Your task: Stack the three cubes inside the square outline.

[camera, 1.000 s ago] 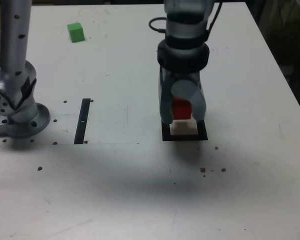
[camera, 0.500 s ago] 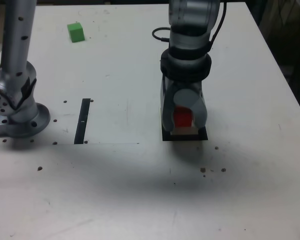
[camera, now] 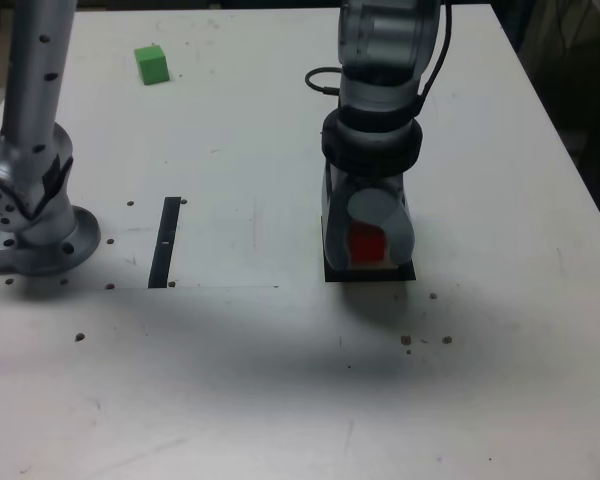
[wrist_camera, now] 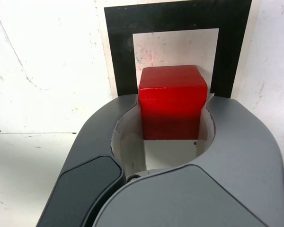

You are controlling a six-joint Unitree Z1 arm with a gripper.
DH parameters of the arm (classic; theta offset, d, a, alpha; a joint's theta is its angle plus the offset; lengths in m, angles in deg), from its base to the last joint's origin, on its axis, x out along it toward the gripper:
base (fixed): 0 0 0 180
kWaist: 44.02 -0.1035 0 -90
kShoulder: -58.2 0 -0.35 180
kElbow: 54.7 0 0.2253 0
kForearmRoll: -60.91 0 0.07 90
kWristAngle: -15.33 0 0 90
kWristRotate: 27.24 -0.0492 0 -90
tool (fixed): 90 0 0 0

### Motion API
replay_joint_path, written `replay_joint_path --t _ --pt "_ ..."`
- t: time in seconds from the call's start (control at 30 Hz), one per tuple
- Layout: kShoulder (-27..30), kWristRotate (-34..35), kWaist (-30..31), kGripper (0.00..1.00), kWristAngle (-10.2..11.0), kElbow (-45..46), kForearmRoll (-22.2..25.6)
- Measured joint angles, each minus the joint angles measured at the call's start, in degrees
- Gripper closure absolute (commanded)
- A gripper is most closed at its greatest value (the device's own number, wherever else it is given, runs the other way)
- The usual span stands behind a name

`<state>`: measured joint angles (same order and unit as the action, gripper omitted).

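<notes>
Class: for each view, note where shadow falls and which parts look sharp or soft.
Exterior view: a broad soft shadow spreads on the table before the gripper; slightly soft overall. Wrist view: red cube and square outline fairly sharp; the cube's lower face darkens.

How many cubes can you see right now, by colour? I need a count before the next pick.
Red cube: 1, in the gripper over the square outline
Green cube: 1, far side of the table
Yellow cube: 0 in view
Total: 2

Silver-grey arm (camera: pixel 380 60), black collar, black cable, dark grey jaws
</notes>
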<state>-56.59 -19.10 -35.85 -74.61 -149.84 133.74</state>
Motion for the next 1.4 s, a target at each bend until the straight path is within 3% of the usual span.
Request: replay_joint_path --t 0.1,0.2,0.53,0.73,0.97,1.4 --pt "-0.1 -0.2 -0.1 0.10 -0.1 0.5 -0.6" --pt "-0.1 -0.4 -0.2 0.02 -0.3 1.2 -1.3" --pt "0.0 -0.3 -0.3 0.01 -0.3 2.0 -1.5" --pt "2.2 0.1 -1.1 0.01 1.1 3.2 -0.6" --pt "3.8 -1.0 -4.6 0.01 2.9 1.9 3.3" --pt "4.2 -5.2 -14.2 0.00 2.8 -0.8 6.1"
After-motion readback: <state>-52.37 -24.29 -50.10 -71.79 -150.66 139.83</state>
